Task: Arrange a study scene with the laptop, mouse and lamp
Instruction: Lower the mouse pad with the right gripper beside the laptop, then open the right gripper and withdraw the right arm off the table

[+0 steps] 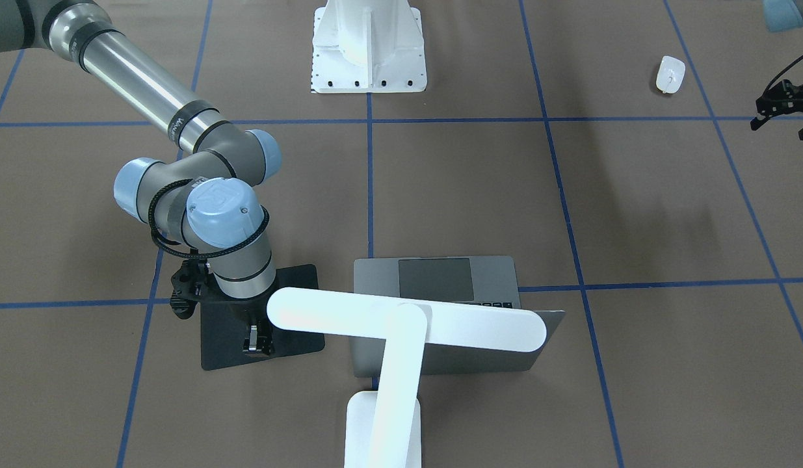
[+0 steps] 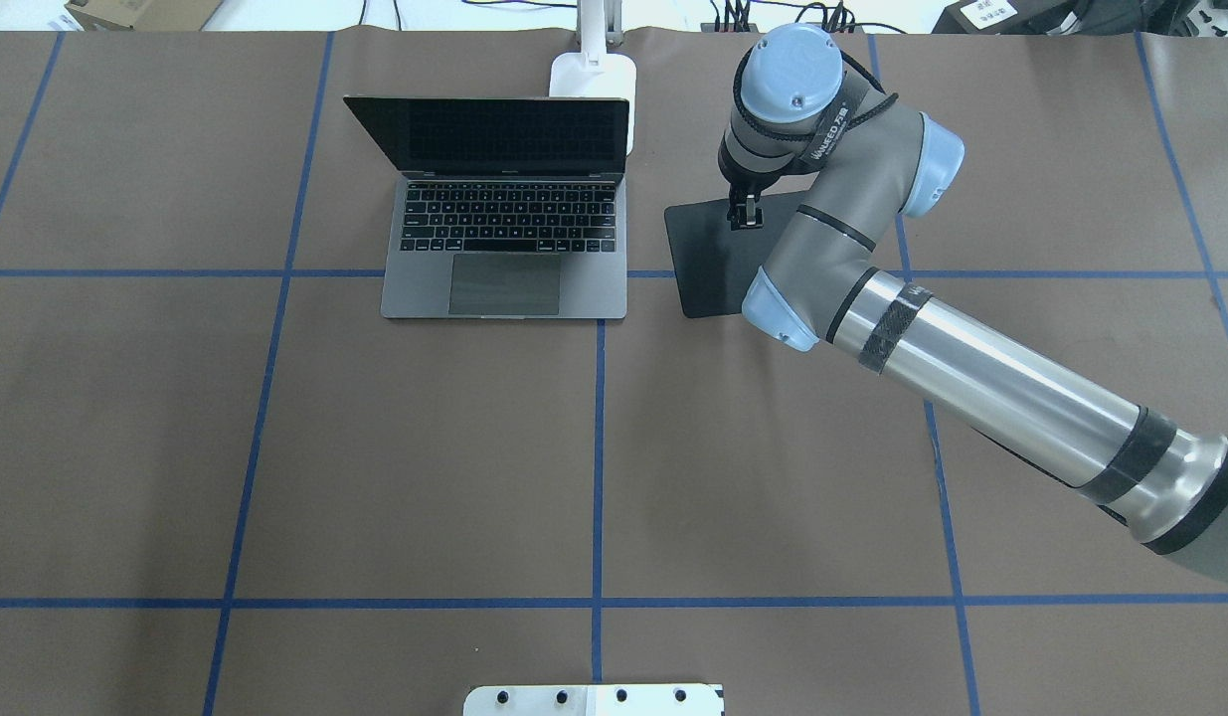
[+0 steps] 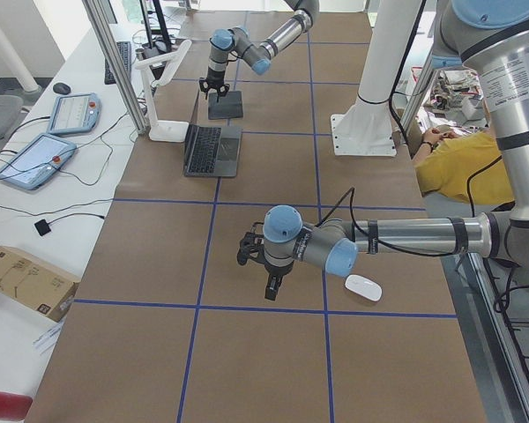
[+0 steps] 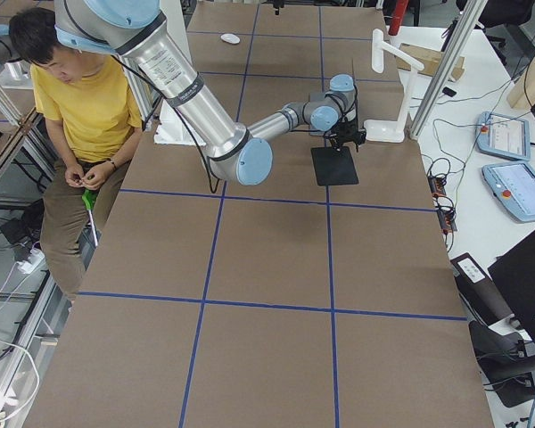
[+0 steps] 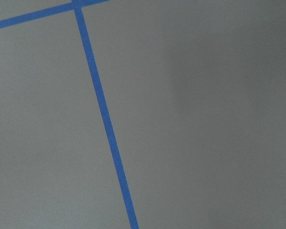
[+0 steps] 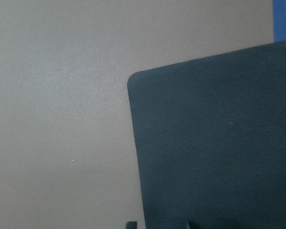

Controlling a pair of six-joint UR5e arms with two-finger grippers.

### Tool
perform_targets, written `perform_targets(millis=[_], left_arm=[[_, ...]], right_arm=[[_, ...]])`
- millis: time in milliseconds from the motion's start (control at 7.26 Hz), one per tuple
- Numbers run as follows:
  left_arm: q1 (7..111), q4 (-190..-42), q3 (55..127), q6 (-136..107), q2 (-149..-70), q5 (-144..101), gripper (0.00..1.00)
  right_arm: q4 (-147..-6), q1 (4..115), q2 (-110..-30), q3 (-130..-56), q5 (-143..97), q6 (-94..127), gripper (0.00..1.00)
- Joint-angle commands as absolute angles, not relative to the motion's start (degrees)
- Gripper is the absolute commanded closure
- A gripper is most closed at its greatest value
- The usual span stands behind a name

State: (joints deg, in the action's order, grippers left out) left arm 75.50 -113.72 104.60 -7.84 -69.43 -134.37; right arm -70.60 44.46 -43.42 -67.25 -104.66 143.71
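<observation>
Up close to the front-facing camera stands the lamp (image 1: 408, 325). Its white base is at the bottom edge, and its flat bar head reaches across the open lid of the laptop (image 1: 437, 278).

Now from the left: the right arm bends down over the black mat (image 1: 222, 341), and the right gripper (image 1: 258, 343) hangs just above the mat near its edge. Its jaws are set narrow, with a small gap showing in the wrist view and nothing between them.

The mat lies just beside the laptop but apart from it. The laptop sits mid-tabletop (image 1: 635, 214) with its lid up, its trackpad towards the robot, and the lamp base behind its lid.

At the top centre is the white bolted pedestal (image 1: 368, 58).

Further right, the mouse (image 1: 670, 73) lies alone beyond the blue tape line, well apart from laptop and lamp.

At the right edge comes the left gripper (image 1: 780, 129), near the mouse and not touching it. Its two dark prongs are spread apart, holding nothing.
</observation>
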Motion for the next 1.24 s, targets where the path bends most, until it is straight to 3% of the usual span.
perform_targets(millis=[0,276,413,1102], left_arm=[[75.94,-113.82,105.29,-7.91,-69.35,-134.3,0.0],[76.03,-114.34,106.17,-7.91,-68.82,-134.47,0.0],[75.94,-114.26,108.0,-7.91,-68.3,-135.43,0.0],[73.05,-131.9,108.72,-15.2,-54.78,-136.76,0.0]], right_arm=[[-70.66,45.34,-48.74,-73.18,-105.29,125.17,0.0],[-70.75,47.71,-52.19,-74.17,-110.97,95.66,0.0],[-70.84,50.16,-56.3,-78.18,-114.14,91.27,0.0],[-71.19,58.51,-77.38,-91.64,-116.97,54.49,0.0]])
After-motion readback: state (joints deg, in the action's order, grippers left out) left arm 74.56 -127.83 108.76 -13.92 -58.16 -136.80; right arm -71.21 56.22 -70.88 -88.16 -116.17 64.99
